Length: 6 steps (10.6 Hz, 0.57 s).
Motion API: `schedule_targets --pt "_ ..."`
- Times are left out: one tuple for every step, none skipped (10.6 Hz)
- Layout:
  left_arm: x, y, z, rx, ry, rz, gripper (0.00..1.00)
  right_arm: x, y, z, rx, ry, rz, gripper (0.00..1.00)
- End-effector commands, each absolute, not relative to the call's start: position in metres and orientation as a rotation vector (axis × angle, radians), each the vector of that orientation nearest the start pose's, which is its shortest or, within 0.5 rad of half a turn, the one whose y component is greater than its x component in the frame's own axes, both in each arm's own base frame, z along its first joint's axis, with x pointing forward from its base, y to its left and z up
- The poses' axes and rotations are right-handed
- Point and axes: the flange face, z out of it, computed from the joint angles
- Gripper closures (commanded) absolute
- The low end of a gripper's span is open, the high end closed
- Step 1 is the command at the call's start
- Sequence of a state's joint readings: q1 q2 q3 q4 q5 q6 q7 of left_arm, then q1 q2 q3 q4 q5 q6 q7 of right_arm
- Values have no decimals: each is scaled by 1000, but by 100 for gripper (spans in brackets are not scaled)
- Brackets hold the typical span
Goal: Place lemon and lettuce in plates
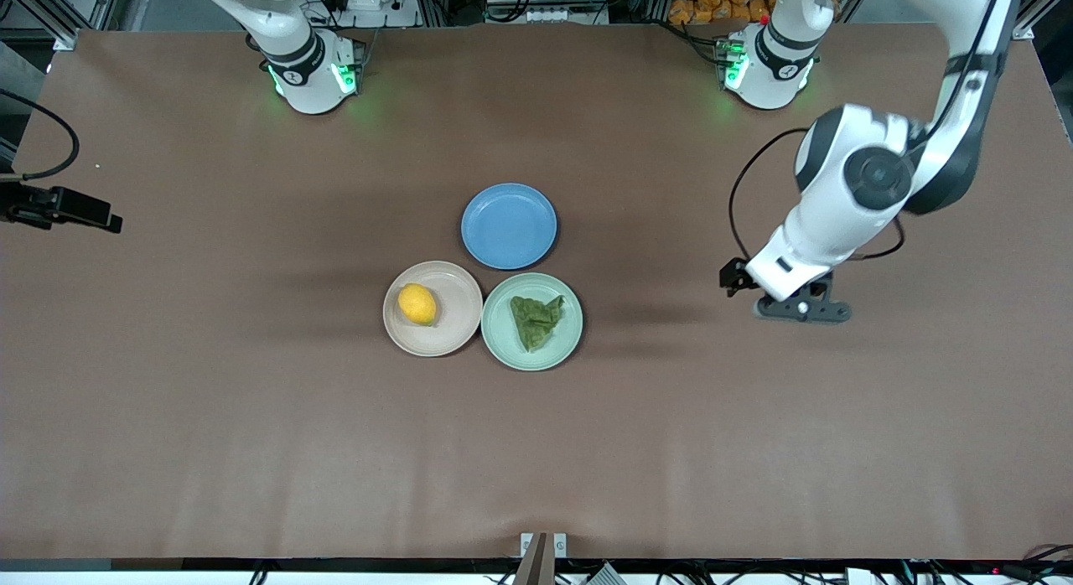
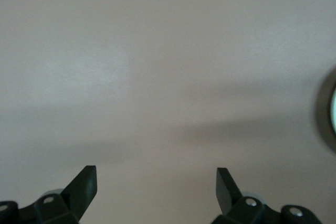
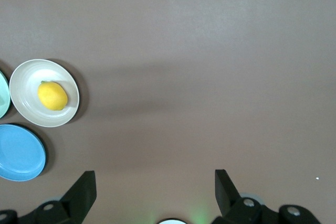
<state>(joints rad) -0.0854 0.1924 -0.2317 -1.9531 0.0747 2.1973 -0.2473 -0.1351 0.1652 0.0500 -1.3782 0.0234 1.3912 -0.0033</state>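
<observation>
The lemon (image 1: 417, 304) lies in the beige-pink plate (image 1: 444, 338), the lettuce (image 1: 536, 320) in the mint plate (image 1: 511, 350). Both open, empty grippers stand well apart: left gripper (image 1: 800, 307) over bare table toward its own end, right gripper (image 3: 155, 195) high, likewise.

Table cover (image 1: 209, 401): matt brown, cloth-like. Plates — beige-pink (image 1: 448, 329), mint green (image 1: 503, 342), blue (image 1: 509, 225): smooth, matt. Lemon (image 1: 417, 303): dimpled skin. Lettuce (image 1: 536, 320): wrinkly. Arm shells (image 1: 838, 225): glossy white plastic.
</observation>
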Motion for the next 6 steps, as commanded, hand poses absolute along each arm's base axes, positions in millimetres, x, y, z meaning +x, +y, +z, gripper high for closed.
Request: schedule_targets --pt "550 -170 446 -3123 185 -99 0 569 -47 614 -3106 150 247 0" --pt "548 -169 460 -3117 182 -74 0 567 -45 613 -3104 145 266 0" --pt "547 -170 470 -3111 184 -45 0 567 -44 613 -3103 140 264 0" --pt "545 -173 482 -3105 191 -27 0 568 -43 612 -3104 124 256 0" --pt "543 -173 492 -3102 192 -15 0 570 -37 612 -3105 100 240 0" --pt "540 -172 504 -3100 220 -33 0 573 -34 613 -3108 93 214 0"
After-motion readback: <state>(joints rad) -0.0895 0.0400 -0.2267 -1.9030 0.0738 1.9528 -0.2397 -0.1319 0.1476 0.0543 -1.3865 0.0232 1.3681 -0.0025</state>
